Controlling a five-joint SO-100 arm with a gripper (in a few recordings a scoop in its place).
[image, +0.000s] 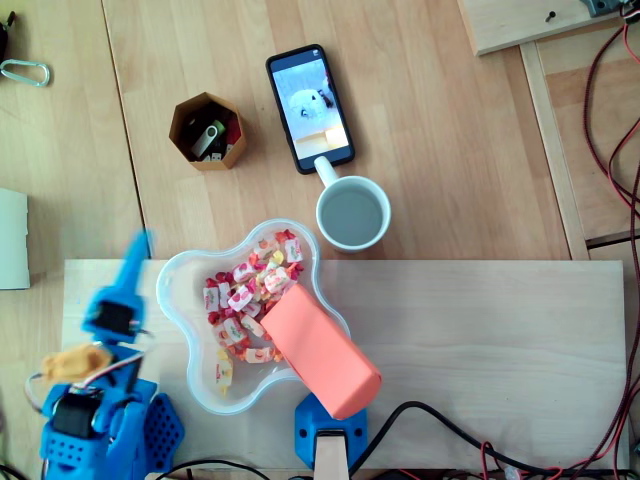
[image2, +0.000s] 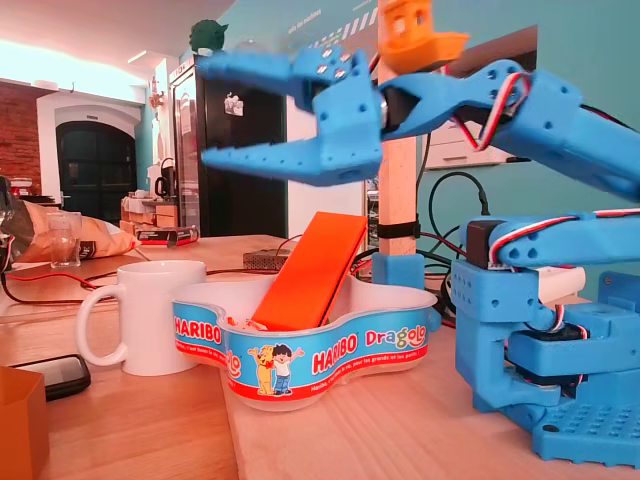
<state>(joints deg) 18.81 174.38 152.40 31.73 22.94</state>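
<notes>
Pincer (image2: 205, 110) of a blue desktop arm hangs partly open and empty, raised well above a clear, lobed Haribo bowl (image2: 330, 355), with its two jaws spread like a beak and pointing toward a white mug (image2: 150, 315) in the fixed view. Seen from overhead, the fingertips sit just outside the bowl's left edge, not over its middle. Wrapped sweets (image: 245, 295) in red, white and yellow cover the bowl's floor. An orange box (image: 320, 355) leans in from the lower right, with one end among the sweets and the other propped out over the rim. The bowl stands on a pale wooden board (image: 480, 320). The mug is just past the bowl's upper right lobe, its handle by a phone (image: 310, 105). A hexagonal pot (image: 207, 130) of USB sticks stands well apart.

Judging from this pose, a reach for the sweets goes best if the open jaws first swing inward over the bowl's free left half, clear of the slanting box. They can then come straight down on one sweet lying apart from its neighbours. The wrappers look slippery and the bowl looks light, so a slow close and a vertical lift seem wise. A sideways knock on the rim could push the bowl toward the mug.
</notes>
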